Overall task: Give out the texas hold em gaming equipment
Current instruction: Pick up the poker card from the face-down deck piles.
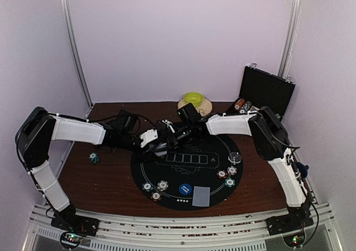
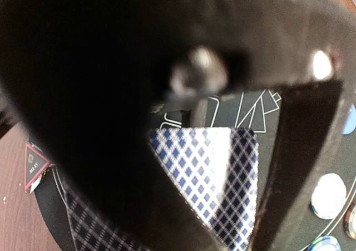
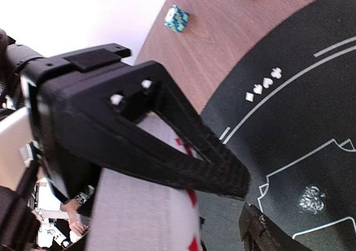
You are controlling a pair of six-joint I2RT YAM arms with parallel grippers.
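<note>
My left gripper (image 1: 157, 140) hangs over the back left of the round black mat (image 1: 183, 170), shut on a stack of blue-diamond-backed playing cards (image 2: 206, 173). My right gripper (image 1: 170, 134) meets it from the right. In the right wrist view a white card face with red pips (image 3: 144, 206) lies behind the upper finger (image 3: 183, 151), and bare mat shows between the two tips of my right gripper (image 3: 247, 202). A grey-blue card (image 1: 201, 196) and a blue disc (image 1: 185, 189) lie at the mat's front. Striped chips (image 1: 156, 190) sit front left, more chips (image 1: 228, 175) on the right, and a clear disc (image 1: 235, 157) beside them.
A red triangle marker (image 2: 34, 166) lies at the mat's left rim. A lone teal chip (image 1: 94, 158) sits on the wooden table at left. A green bowl (image 1: 193, 99) on its plate stands at the back, and an open black case (image 1: 266, 90) with chips at back right.
</note>
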